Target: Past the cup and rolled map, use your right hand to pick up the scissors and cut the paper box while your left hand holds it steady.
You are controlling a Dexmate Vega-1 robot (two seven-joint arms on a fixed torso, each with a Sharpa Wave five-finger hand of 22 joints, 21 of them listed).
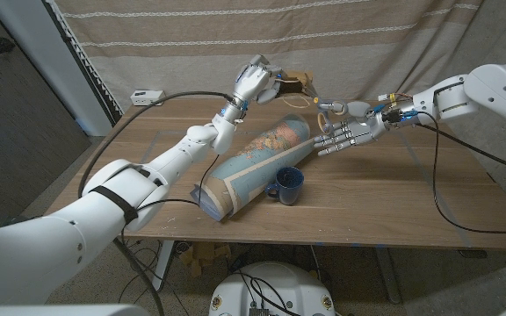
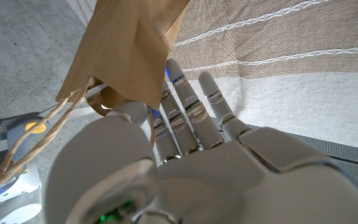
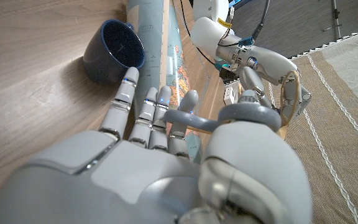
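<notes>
At the counter's far side: both hands are raised, facing each other.
Hidden: the box (image 1: 299,83) is mostly covered by the left hand (image 1: 255,81).
Left hand: lifted above the counter (image 1: 393,189), grasping the brown paper box.
Right hand (image 1: 348,130): fingers extended, a grey scissor loop around the thumb.
Wrist views: the left one shows the box's string handles (image 2: 33,140); the right one shows the loops (image 3: 222,117).
In front: the map (image 1: 257,165) lies near the hands, with the cup (image 1: 287,185) touching it.

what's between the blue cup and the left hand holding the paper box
The rolled map lies between them, slanting across the table from beside the blue cup toward the left hand and paper box, in the head view.
</notes>
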